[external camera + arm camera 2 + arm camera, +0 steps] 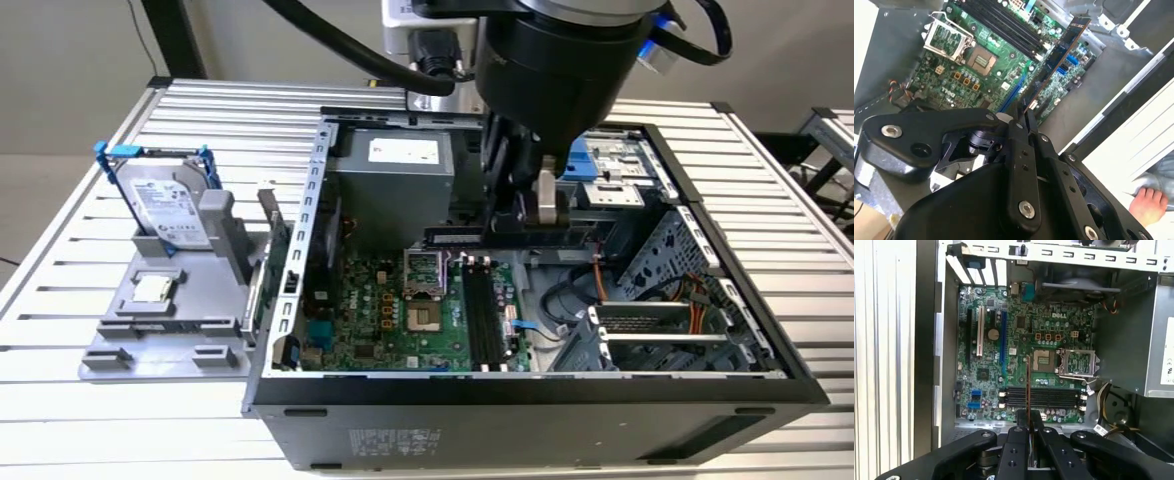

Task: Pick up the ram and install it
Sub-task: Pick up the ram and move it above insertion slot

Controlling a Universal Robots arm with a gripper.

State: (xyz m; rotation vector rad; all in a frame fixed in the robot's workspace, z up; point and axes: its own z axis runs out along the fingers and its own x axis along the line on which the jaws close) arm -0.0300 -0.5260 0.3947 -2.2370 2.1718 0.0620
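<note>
Black two-fingered gripper (527, 228) hangs inside the open tower, its fingers closed tight on the ram (461, 237), a long, thin, dark memory stick carried level above the board and not seated. In the first wrist view the stick shows edge-on between the pinched fingers and lies crosswise to the slots beneath it.

In the exterior view, a grey plastic stand (174, 325) sits at nine o'clock of the tower. It props up a silver hard drive in a blue frame (160, 205), with a small square silver processor chip (154, 288) at six o'clock of that drive. Next comes the black metal computer case (534, 390), lying open. Inside it are the green motherboard (380, 320), a grey power supply box (400, 170) at ten o'clock of the gripper, and long black memory slots (483, 320) at six o'clock of it. A bare metal drive cage (654, 335) stands at four o'clock.
</note>
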